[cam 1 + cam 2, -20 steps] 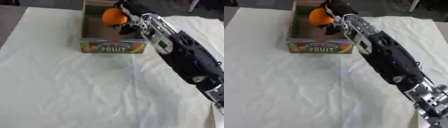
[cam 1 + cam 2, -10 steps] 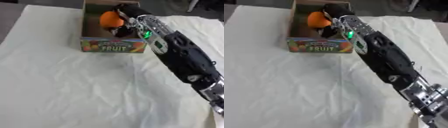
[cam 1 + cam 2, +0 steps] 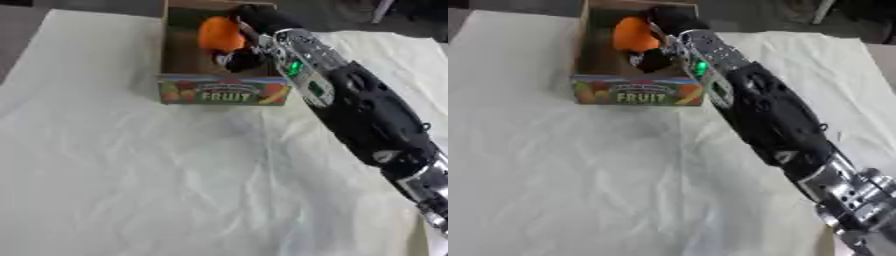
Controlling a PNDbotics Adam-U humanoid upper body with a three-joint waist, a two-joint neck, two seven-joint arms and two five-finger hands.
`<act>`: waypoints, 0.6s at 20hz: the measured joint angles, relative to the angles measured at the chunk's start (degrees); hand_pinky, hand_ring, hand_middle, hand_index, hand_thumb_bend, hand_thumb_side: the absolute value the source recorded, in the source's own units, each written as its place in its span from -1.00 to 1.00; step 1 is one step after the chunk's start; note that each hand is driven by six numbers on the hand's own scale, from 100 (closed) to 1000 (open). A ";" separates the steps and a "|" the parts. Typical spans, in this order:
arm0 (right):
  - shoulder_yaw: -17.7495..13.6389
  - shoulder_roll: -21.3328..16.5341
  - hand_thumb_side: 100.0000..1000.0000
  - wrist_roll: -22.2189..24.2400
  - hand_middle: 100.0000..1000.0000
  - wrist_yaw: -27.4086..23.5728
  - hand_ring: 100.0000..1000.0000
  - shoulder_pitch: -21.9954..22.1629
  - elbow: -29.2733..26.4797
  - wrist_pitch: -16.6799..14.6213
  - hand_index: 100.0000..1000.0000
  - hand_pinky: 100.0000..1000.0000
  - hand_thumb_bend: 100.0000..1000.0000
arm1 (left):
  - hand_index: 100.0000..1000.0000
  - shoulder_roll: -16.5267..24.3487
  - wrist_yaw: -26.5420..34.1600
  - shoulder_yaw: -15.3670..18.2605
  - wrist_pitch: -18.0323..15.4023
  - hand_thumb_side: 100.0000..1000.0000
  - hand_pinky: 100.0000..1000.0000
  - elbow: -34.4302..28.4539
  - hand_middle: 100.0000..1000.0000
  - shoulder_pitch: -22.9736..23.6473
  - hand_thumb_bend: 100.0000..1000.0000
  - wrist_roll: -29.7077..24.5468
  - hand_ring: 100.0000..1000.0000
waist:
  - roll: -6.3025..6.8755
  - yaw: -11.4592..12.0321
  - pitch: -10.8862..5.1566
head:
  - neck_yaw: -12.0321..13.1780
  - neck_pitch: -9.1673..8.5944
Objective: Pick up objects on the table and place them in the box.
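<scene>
Where the wrinkled cream-white cloth covers the table, it fills nearly the whole scene, running from the near edge to the far one. Across its right side lies the robot's black and silver right arm, stretching from the near right corner diagonally toward the far left, a small green light glowing on its forearm. At the far middle of the cloth stands the open brown cardboard box, its near wall printed with coloured fruit pictures and the word FRUIT; its long axis runs from left to right. Over the box's opening hangs the right hand, black, with its fingers curled round the round orange fruit-like object. That orange object sits inside the box's outline, near the middle of the opening, on the left side of the hand; whether it rests on the box floor or hangs above it I cannot tell. Being nearly round, it shows no clear long axis or pointing direction. A dark fingertip shows just below it, near the box's middle.
</scene>
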 measured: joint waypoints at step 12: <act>-0.91 -0.40 0.42 -0.47 0.59 -3.11 1.00 0.23 -1.65 1.52 0.95 0.83 -0.56 | 0.37 -0.46 0.10 -0.01 0.29 0.39 -0.50 0.00 0.20 0.04 -1.00 -0.02 -0.41 | 0.04 -0.22 0.06 | -0.30 0.03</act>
